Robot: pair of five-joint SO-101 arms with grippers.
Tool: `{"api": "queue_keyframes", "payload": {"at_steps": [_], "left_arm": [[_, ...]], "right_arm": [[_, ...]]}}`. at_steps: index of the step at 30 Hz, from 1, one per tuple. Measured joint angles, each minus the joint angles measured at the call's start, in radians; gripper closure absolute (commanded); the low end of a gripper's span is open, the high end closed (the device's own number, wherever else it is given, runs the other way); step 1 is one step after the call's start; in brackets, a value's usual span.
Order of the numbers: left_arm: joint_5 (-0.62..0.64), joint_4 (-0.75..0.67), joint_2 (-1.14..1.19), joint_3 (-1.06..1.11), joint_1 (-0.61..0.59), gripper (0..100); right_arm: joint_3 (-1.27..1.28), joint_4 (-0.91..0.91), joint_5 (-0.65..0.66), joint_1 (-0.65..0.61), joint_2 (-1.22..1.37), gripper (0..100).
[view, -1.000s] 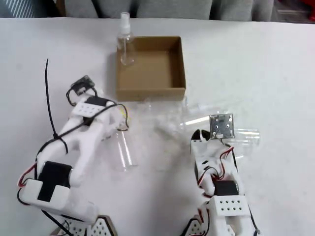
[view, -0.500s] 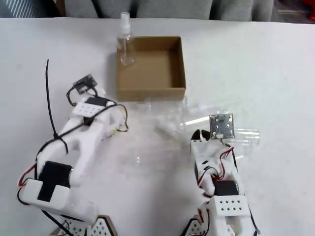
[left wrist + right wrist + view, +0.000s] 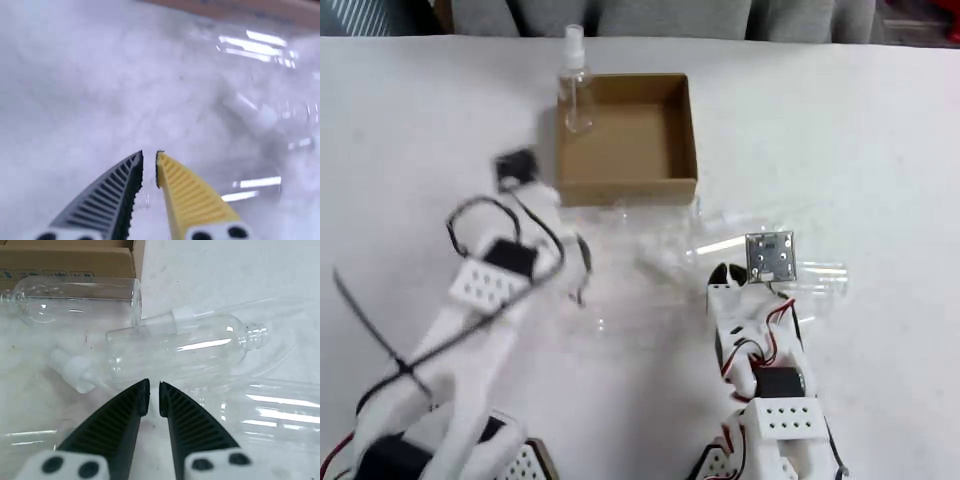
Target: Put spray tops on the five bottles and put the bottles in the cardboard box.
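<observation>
My left arm [image 3: 485, 285] has shifted near the box [image 3: 625, 188], left gripper [image 3: 149, 154] slightly open; right gripper [image 3: 153, 384], nearly closed, hovers over bottles [image 3: 175, 347].

The box [image 3: 625, 140] stands open on top, with one upright bottle [image 3: 578, 100] filling its far left corner. Clear bottles [image 3: 760, 250] lie crowded on the desk [image 3: 860, 130] between the box's near wall and the right hand [image 3: 150, 390]. Open desk flanks the box.
</observation>
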Motion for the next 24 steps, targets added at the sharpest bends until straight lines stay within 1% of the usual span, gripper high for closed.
{"api": "queue_keyframes", "payload": {"at_steps": [4,6,8,11,14,17,20,24], "left_arm": [[-0.203,0.114,-0.172,0.092,0.152,90],[-0.273,0.192,-0.256,0.100,0.210,90],[-0.279,0.230,-0.342,0.100,0.264,90],[-0.224,0.219,-0.485,0.117,0.331,90],[-0.150,0.126,-0.592,0.166,0.420,90],[-0.080,-0.034,-0.609,0.250,0.502,90],[-0.048,-0.216,-0.555,0.295,0.532,90],[-0.044,-0.390,-0.405,0.295,0.574,90]], "right_arm": [[0.000,0.000,0.000,0.000,0.000,98.1],[0.000,0.000,0.000,0.000,0.000,98.1],[0.000,0.000,0.000,0.000,0.000,98.1],[0.000,0.000,0.000,0.000,0.000,98.1],[0.000,0.000,0.000,0.000,0.000,98.1],[0.000,0.000,0.000,0.000,0.000,98.1],[0.000,0.000,0.000,0.000,0.000,98.1],[0.000,0.000,0.000,0.000,0.000,98.1]]}}
